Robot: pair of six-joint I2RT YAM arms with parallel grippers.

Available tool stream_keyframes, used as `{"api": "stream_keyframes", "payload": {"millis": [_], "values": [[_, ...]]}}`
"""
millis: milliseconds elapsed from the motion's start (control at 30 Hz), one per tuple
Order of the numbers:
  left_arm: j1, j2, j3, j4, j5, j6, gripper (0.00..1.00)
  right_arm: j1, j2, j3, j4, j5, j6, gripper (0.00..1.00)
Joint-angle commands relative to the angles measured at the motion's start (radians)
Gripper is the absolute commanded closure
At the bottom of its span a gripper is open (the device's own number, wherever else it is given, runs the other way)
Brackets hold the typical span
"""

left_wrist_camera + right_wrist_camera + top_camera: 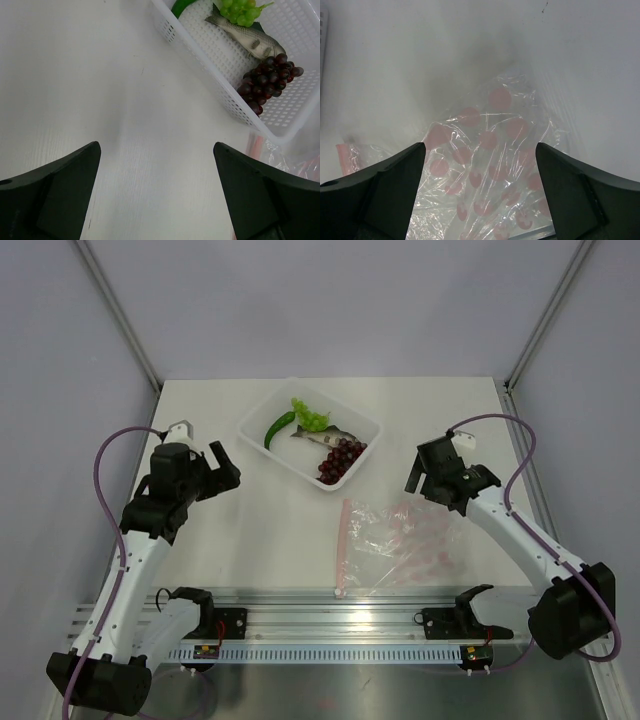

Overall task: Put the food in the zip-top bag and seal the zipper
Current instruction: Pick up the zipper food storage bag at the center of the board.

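The white tray holds all the food: the chili pepper, the green grapes, the fish and the dark grape bunch. Left of the tray and apart from it, the left gripper hangs with jaws wide, holding nothing. The zip-top bag lies flat just in front of the tray, with its zipper along the left edge. Right of the tray, the right gripper is spread wide too, near the bag's far edge and not touching it.

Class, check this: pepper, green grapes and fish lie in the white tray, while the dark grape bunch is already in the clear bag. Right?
Not quite. The dark grape bunch lies in the white tray too, beside the fish; the clear bag holds no food. Top view shows it.
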Motion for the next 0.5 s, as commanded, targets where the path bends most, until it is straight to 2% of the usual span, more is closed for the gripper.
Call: {"api": "stream_keyframes", "payload": {"millis": [0,133,233,400,467], "values": [[0.003,0.002,0.02,0.01,0.031,0.022,0.01,-0.002,-0.037,-0.012,0.053,-0.036,-0.013,0.01],[0.003,0.007,0.017,0.021,0.127,0.058,0.01,0.004,-0.064,-0.026,0.091,-0.123,-0.019,0.0],[0.003,0.01,0.009,0.028,0.146,0.058,0.01,0.109,-0.063,-0.012,0.099,-0.067,0.006,0.0],[0.003,0.014,0.003,0.022,0.115,0.039,0.01,0.315,0.06,0.057,0.042,0.002,0.082,0.0],[0.003,0.019,-0.003,0.022,0.112,0.029,0.01,0.385,0.129,0.069,0.042,0.028,0.122,0.03]]}}
